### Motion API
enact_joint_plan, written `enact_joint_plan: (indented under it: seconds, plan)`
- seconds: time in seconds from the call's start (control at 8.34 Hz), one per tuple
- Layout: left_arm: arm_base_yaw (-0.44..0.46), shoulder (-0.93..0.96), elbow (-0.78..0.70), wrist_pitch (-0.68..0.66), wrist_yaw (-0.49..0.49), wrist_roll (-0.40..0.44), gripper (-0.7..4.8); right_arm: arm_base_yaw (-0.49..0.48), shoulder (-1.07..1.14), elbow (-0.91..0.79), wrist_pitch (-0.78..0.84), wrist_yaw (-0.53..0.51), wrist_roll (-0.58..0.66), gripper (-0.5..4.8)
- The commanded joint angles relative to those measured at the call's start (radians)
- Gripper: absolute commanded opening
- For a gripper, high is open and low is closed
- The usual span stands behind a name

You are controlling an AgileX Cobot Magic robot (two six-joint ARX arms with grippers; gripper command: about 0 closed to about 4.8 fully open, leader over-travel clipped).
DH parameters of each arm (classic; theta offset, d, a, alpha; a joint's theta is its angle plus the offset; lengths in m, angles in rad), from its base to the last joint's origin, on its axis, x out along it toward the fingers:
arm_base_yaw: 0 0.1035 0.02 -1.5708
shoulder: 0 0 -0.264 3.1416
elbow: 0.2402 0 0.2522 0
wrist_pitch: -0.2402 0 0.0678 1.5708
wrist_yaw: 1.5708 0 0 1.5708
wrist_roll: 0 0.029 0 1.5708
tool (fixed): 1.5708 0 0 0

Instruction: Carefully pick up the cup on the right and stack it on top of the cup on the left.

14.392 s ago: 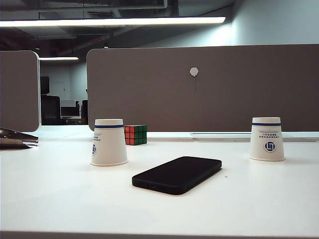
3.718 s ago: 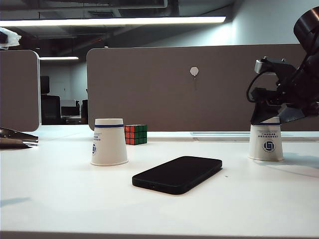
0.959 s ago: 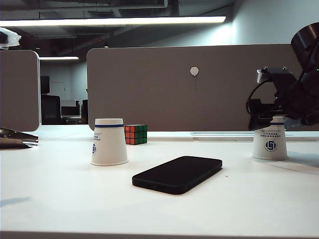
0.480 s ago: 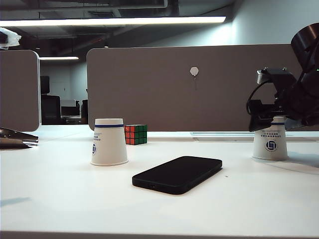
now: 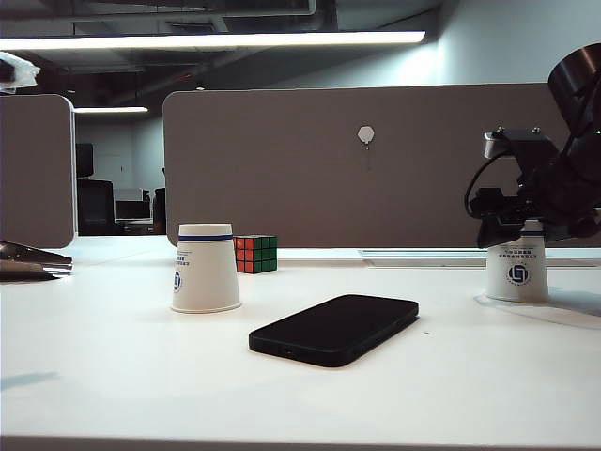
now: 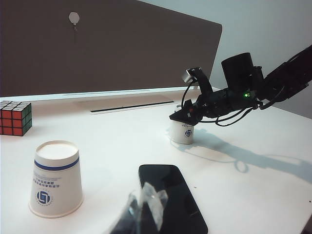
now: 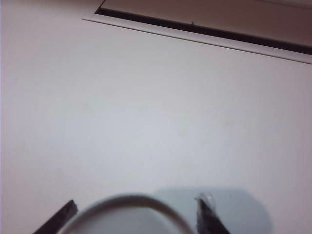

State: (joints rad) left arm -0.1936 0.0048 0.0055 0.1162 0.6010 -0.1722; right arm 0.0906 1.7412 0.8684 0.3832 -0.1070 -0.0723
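**Right tool straddling the right cup, left tool parked**

From my seat I see the right tool [image 5: 518, 228] down over the upturned right cup [image 5: 516, 275], which stands on the white tabletop [image 5: 141, 366] at the far right of the exterior view. The tool covers the cup's top; the lower body with its blue logo shows below it. On the right wrist camera the right cup's [image 7: 127, 213] round base sits between the two dark fingertips [image 7: 207, 213], one on each side, so the jaws are spread around it. Whether the pads actually press the paper I cannot tell; one tip looks just beside the rim.

In the left wrist view the same cup [image 6: 184, 135] shows under the dark arm [image 6: 234, 95], with the arm's shadow falling across the tabletop beyond it.

The left cup [image 5: 205, 269], also upside down and ringed with a blue band, stands well apart on the left side, near a Rubik's cube [image 5: 255, 254] that sits just behind it by the grey partition [image 5: 376, 188]. A black phone [image 5: 334, 328] lies flat between the two cups, closer to the camera.

The left tool [image 6: 141, 214] appears only as a blurred edge over the phone in its own wrist view, above the tabletop near the left cup [image 6: 55, 179]. It is pressed together.
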Motion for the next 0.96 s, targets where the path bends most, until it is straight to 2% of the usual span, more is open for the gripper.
enact_joint_plan:
  seconds: [0.12,0.24,0.48,0.72,0.84,0.96]
  plan:
    - [-0.001,0.0,0.002,0.016,0.004,0.007,-0.04,0.008,-0.002,0.004,-0.033,-0.066,0.001,3.03]
    - [-0.001,0.0,0.002,0.016,0.002,0.007,-0.04,0.01,-0.002,0.004,-0.095,-0.354,0.023,3.03]
    - [-0.001,0.0,0.002,0.016,0.002,0.007,-0.04,0.011,-0.003,0.004,-0.085,-0.388,0.024,3.03]
    - [-0.001,0.001,0.002,0.016,0.002,0.007,-0.04,0.042,-0.004,0.005,0.036,-0.447,0.045,3.03]
    - [-0.001,0.001,0.002,0.016,0.002,0.007,-0.04,0.098,-0.027,0.006,0.286,-0.46,0.155,3.03]
    - [-0.001,0.001,0.002,0.015,0.002,0.007,-0.05,0.124,-0.042,0.019,0.323,-0.479,0.163,3.03]
